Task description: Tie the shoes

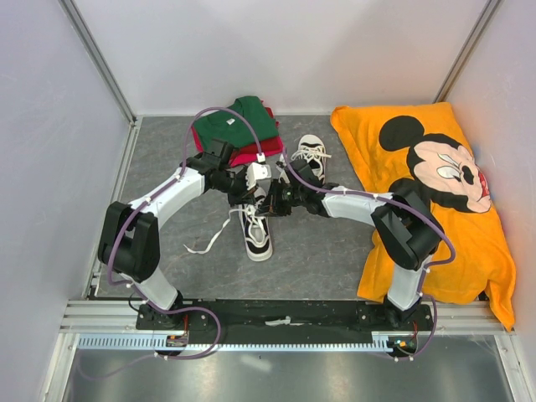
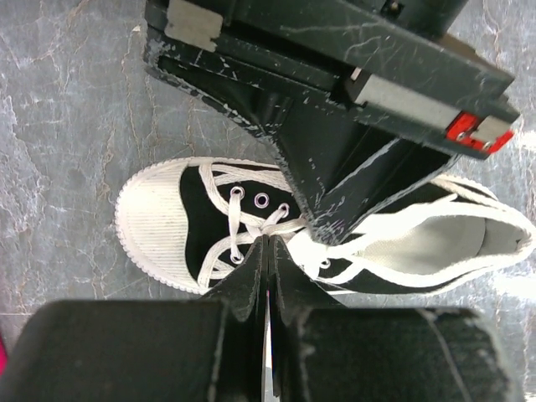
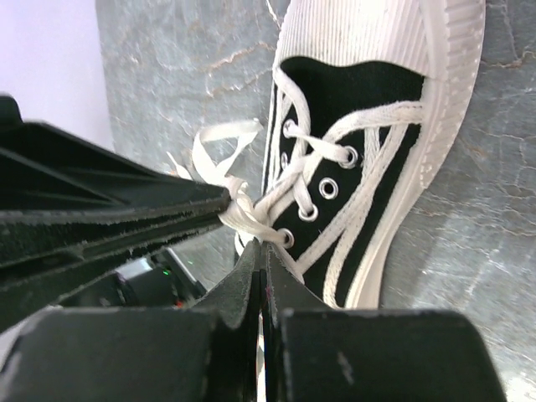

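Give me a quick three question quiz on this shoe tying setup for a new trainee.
1. True or false: the left gripper and right gripper are both shut on laces of the near shoe.
2. What lies along the right side of the table? A) orange Mickey Mouse cloth B) blue towel C) cardboard box
3. What colour is the top folded garment at the far edge?
Key: 1 true; 2 A; 3 green.
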You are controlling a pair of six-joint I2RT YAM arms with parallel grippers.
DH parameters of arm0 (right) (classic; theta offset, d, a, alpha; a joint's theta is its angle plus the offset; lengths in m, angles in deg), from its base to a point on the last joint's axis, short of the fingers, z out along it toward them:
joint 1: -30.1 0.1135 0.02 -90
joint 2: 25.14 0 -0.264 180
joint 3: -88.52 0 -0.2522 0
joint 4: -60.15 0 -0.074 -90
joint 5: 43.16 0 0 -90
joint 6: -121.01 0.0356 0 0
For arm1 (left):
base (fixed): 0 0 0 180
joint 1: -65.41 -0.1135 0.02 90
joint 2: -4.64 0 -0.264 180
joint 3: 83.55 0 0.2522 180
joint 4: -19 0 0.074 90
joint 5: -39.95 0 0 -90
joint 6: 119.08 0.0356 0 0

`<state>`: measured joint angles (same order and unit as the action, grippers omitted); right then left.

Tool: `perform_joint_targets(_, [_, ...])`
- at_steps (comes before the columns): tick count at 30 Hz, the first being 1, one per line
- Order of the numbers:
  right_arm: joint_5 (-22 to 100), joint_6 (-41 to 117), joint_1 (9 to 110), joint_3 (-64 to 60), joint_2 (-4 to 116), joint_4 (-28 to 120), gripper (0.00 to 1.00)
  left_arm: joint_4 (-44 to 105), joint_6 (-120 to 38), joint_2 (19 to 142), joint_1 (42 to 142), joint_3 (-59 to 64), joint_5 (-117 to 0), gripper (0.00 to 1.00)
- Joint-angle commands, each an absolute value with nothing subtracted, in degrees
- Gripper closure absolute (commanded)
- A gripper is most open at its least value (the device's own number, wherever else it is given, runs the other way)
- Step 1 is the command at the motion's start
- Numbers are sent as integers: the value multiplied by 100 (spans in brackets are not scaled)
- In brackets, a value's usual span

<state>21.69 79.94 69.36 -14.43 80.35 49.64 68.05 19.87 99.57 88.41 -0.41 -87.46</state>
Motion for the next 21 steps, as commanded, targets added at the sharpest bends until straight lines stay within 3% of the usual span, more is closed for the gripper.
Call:
perform_joint_targets(1, [2232,8629,6938,-1206,8112,5316,100,6432,1495,9710,8853,-26,-8635,98])
perform_joint_targets(12, [2777,9744,6930,-1355,7717,4341,100,5870,950,9288,8958,-633,-8495,99])
perform_joint_targets(21, [2883,10308,7026,-1417,7734,4595,100,5562,617,9069,9046,-888,-8214,98])
